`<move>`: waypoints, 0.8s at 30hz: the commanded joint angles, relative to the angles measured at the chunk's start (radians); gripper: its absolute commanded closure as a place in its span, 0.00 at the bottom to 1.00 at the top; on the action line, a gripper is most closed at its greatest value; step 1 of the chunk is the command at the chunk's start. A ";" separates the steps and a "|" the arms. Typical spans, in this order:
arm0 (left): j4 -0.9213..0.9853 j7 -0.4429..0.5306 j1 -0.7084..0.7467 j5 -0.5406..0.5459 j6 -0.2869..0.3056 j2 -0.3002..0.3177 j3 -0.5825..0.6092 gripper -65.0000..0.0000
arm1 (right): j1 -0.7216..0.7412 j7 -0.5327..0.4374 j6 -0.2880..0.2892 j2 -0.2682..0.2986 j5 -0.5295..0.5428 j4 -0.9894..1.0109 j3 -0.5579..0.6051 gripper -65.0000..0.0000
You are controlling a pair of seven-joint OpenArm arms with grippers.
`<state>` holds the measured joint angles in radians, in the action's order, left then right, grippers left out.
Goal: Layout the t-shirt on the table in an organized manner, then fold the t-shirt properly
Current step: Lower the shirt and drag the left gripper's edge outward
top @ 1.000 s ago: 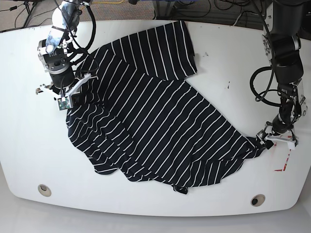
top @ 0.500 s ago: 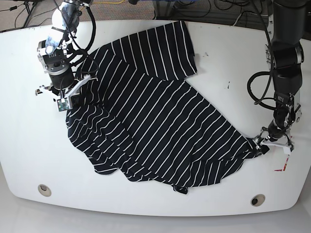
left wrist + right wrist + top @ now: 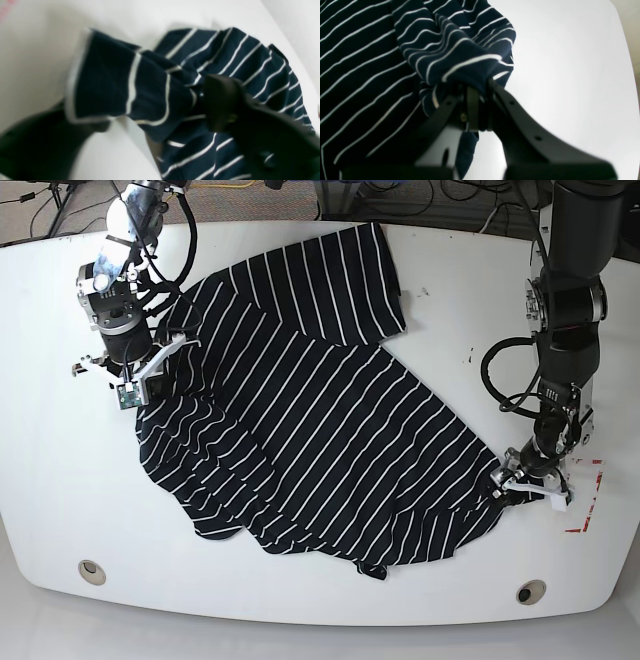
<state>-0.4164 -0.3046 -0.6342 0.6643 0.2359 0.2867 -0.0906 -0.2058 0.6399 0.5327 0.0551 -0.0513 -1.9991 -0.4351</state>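
Left wrist view: the left hand [image 3: 175, 110] straddles a bunched corner of the one black, white-striped fabric t-shirt [image 3: 140, 92] – whether it pinches the cloth I cannot tell.

Right wrist view: the right hand [image 3: 476, 100] is pressed together on a gathered fold of the t-shirt [image 3: 370, 62].

Base view: the single t-shirt lies spread and rumpled across the glossy white worktop [image 3: 300, 610] – two arms reach down at opposite edges, beside two round grey grommet holes [image 3: 92, 571].

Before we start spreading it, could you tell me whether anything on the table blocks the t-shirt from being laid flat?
Nothing visible does. The t-shirt lies crumpled on the table, with only bare tabletop and a sticker around it.
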 commanded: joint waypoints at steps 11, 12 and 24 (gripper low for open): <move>-0.012 -0.006 -0.019 0.005 0.000 0.036 -0.005 0.97 | 0.012 -0.024 -0.003 0.007 0.009 -0.018 -0.005 1.00; -0.014 -0.006 -0.019 0.005 0.000 0.050 -0.007 0.97 | 0.012 -0.024 -0.003 0.007 0.009 -0.018 -0.005 1.00; -0.387 -0.129 0.147 0.070 0.001 0.167 -0.079 1.00 | 0.003 -0.024 -0.003 0.007 0.008 -0.035 -0.024 1.00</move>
<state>-0.6975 -0.4313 -0.4984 0.6983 0.2237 0.4095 -0.1497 -0.2096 0.6395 0.5335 0.0532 -0.0517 -2.0026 -0.4385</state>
